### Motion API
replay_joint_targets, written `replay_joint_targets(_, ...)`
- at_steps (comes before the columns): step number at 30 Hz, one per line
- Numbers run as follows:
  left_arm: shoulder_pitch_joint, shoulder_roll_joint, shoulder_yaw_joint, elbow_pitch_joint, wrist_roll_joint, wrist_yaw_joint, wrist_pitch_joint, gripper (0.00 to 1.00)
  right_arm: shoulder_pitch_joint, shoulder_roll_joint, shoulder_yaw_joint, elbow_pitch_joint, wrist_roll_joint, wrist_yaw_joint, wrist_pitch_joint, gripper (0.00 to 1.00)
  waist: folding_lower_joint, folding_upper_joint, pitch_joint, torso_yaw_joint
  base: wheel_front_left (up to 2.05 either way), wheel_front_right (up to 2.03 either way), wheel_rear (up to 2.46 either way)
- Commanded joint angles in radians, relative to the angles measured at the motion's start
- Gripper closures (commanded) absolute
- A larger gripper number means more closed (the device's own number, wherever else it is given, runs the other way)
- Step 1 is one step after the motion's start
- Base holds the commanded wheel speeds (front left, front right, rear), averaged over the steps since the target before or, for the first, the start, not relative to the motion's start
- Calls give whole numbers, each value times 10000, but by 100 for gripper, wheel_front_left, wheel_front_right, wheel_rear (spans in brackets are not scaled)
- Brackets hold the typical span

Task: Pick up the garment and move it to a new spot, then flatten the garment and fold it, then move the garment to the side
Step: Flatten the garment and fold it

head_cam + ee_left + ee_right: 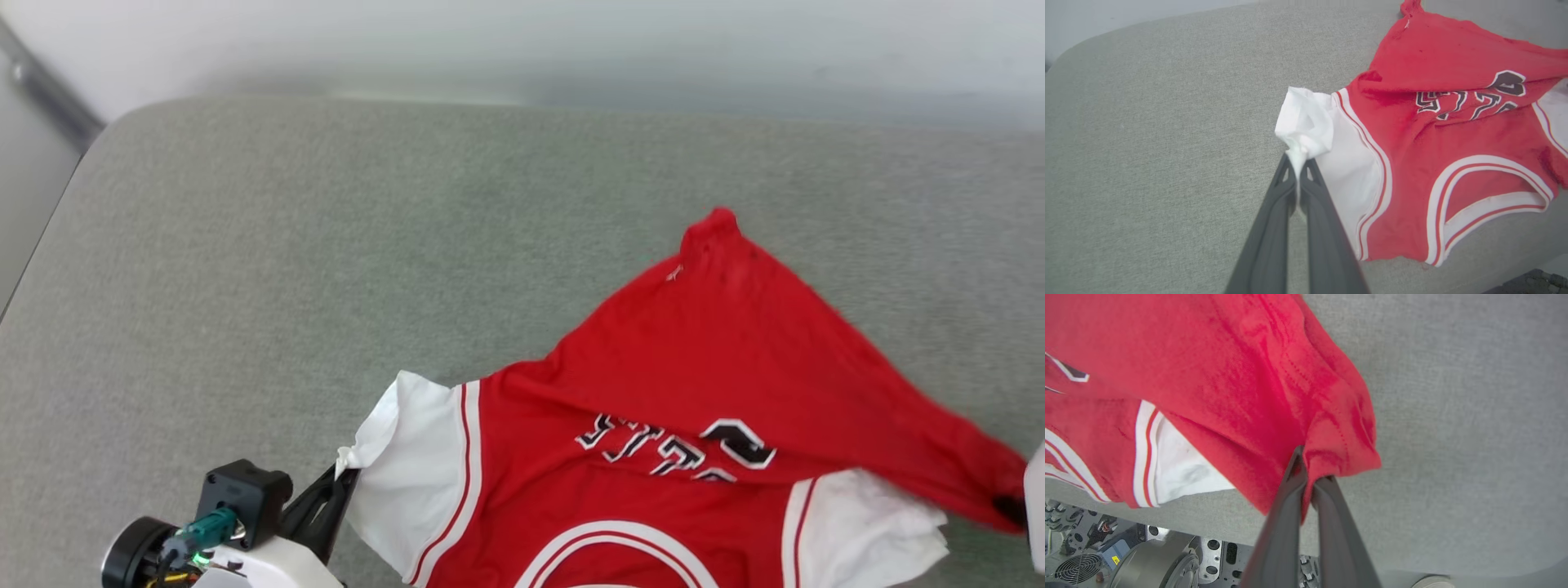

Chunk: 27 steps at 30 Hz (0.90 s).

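Garment, a red jersey-style T-shirt (653, 384) with white short sleeves and black lettering, lies rumpled on the grey woven fabric pad (326, 245), toward its near right corner. Collar faces near edge; one hem corner peaks toward far edge. Left gripper (1298, 161) is pinched tight on the white sleeve cuff at the shirt's left end. Right gripper (1310, 475) is clamped on the red hem corner at the right end. Grip line runs left to right; shirt spans between arms. Judgement: flattening needs the hem carried toward far edge.
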Motion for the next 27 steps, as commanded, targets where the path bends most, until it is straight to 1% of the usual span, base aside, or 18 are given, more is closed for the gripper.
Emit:
replay_joint_targets(1,116,-226,74,15,-184,95,-175,100,533,235,-230,-342,50,-4,-61,100,2,0,-313,-300,0,0,0)
replay_joint_targets(5,285,-373,-8,127,-270,172,-289,100,1524,736,-588,-892,-16,-4,-69,100,2,0,-478,-410,0,0,0)
replay_joint_targets(9,346,-474,-32,211,-310,213,-391,100,2262,1128,-668,-955,-100,-4,-197,100,2,0,-551,-444,0,0,0)
replay_joint_targets(11,356,-473,-63,259,-267,215,-407,100,2476,1157,-568,-904,-179,-4,-314,100,2,0,-555,-435,0,0,0)
replay_joint_targets(14,308,-493,-144,266,-244,177,-402,100,2642,999,-420,-841,-255,-4,-583,100,2,0,-538,-375,0,0,0)
replay_joint_targets(15,278,-483,-162,257,-228,167,-389,100,2578,982,-372,-881,-178,-4,-695,82,2,0,-525,-348,0,0,0)
replay_joint_targets(16,247,-464,-179,249,-208,174,-374,100,2489,934,-377,-906,-133,-4,-788,0,2,0,-502,-316,0,0,0)
replay_joint_targets(20,89,-472,-250,179,-124,156,-358,100,2028,531,-256,-1178,31,-4,-930,0,2,0,-343,-171,0,0,0)
replay_joint_targets(25,-127,-535,-404,66,-48,86,-309,100,840,-56,-56,-1818,486,-4,-504,0,2,0,-58,71,0,0,0)
replay_joint_targets(27,-209,-545,-433,-13,-15,73,-320,100,176,-149,86,-2038,619,-4,-317,0,2,0,148,185,0,0,0)
